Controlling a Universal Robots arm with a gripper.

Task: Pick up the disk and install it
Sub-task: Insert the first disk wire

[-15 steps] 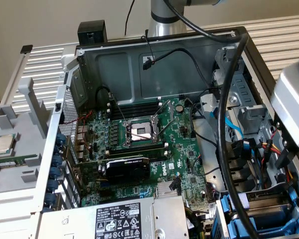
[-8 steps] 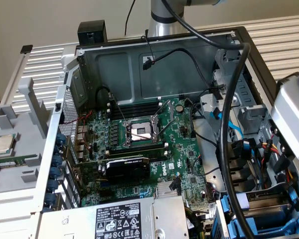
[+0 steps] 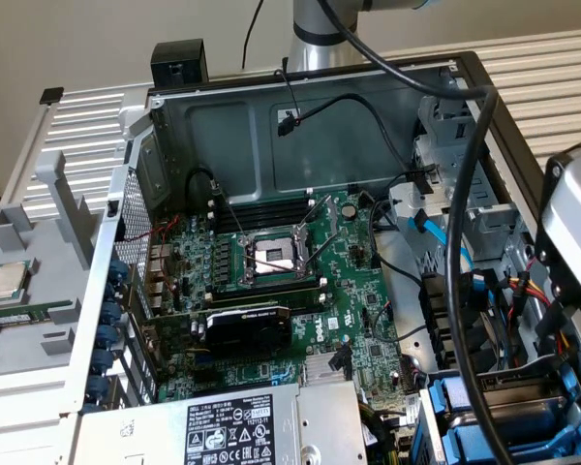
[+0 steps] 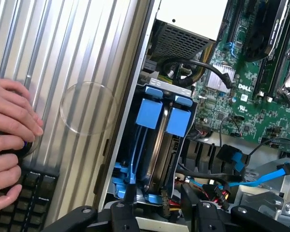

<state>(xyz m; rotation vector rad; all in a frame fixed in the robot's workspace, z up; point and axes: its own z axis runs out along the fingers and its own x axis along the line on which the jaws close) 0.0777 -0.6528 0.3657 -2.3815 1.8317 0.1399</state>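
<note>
Gripper (image 4: 162, 215) is held wide apart and empty, directly over the drive cage (image 4: 159, 83). The blue-framed disk (image 4: 150, 116) is seen standing on edge inside that cage. Seating is judged under way or complete; any further push calls for square alignment with the cage.

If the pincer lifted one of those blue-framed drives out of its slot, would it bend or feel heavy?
Probably stiff: the disk shows a grey metal edge between its blue plastic tabs. Likely heavy for its size, being metal. Standing upright in a snug bay, it should slide rather than tip, though smooth plastic may prove slippery.
</note>
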